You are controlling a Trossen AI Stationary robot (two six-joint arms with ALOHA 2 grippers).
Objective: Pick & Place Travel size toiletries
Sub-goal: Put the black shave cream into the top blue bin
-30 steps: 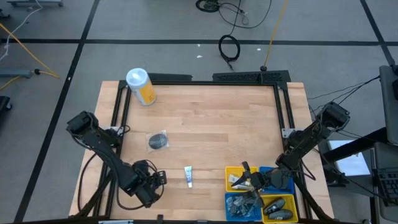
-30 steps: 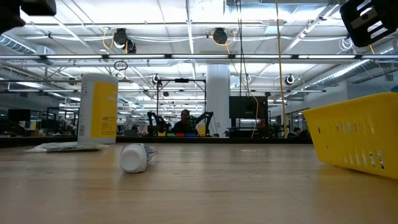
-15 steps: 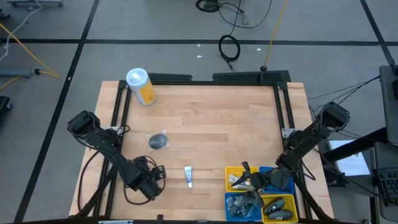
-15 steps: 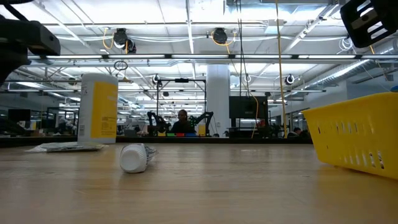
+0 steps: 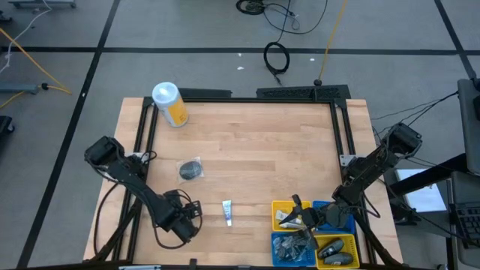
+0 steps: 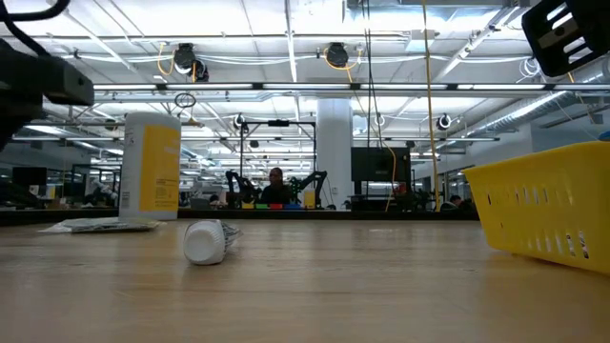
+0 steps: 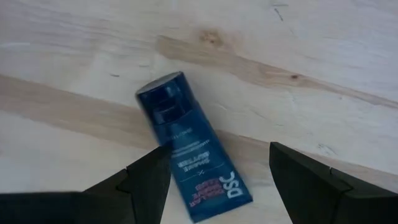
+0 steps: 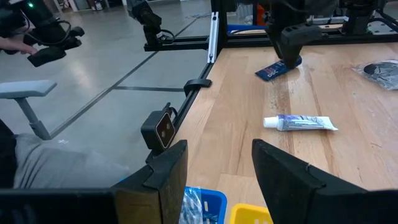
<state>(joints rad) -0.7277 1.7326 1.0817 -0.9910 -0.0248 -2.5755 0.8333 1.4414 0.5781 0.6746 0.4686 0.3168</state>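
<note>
A dark blue tube [image 7: 193, 158] lies flat on the table near the left edge. My left gripper [image 7: 217, 186] hovers open above it, one finger on each side of its flat end, touching nothing. From the right wrist view the tube [image 8: 278, 68] shows under that gripper [image 8: 291, 46]. A small white tube [image 5: 227, 212] lies on its side mid-table; it also shows as white tube [image 8: 301, 123] and cap-first as white tube [image 6: 205, 241]. A clear bag with a dark item [image 5: 191, 169] rests flat. My right gripper [image 5: 298, 217] waits open over the bins.
A yellow canister with a white lid [image 5: 169, 103] stands at the far left corner. Square yellow bins [image 5: 289, 214] and blue bins [image 5: 289, 247] at the near right hold white tubes, bagged items and dark oval bottles [image 5: 337, 251]. Bare wood lies across the table's middle and far side.
My left gripper has moved down over the dark blue tube and a little toward the table's far edge. The tubes, the bag and my right arm have stayed where they were.
</note>
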